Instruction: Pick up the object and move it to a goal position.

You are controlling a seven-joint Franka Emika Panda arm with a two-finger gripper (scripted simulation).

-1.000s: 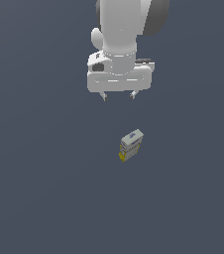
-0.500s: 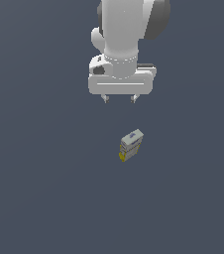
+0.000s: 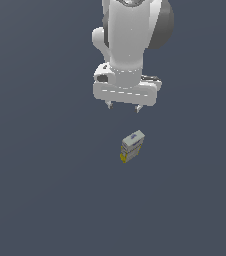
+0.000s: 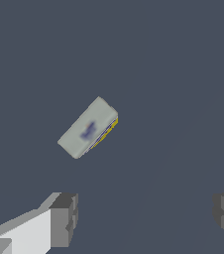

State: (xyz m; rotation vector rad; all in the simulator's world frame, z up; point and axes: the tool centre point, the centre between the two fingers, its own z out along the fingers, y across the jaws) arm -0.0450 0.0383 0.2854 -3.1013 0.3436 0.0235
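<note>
The object is a small grey-white carton (image 3: 132, 146) with a purple mark near its top and a yellow bottom edge. It stands on the dark grey floor, turned at an angle. In the wrist view the carton (image 4: 88, 128) shows its grey top with a purple mark and a yellow edge. My gripper (image 3: 124, 106) hangs above the carton and a little toward the exterior view's left, apart from it. Its jaws are open and empty. In the wrist view my gripper (image 4: 146, 216) shows both fingertips wide apart, with the carton beyond them.
A plain dark grey surface (image 3: 45, 190) spreads all around. The white arm (image 3: 130, 45) rises above the gripper toward the top of the exterior view.
The arm and gripper have shifted slightly toward the exterior view's right and a little lower. The carton has not moved.
</note>
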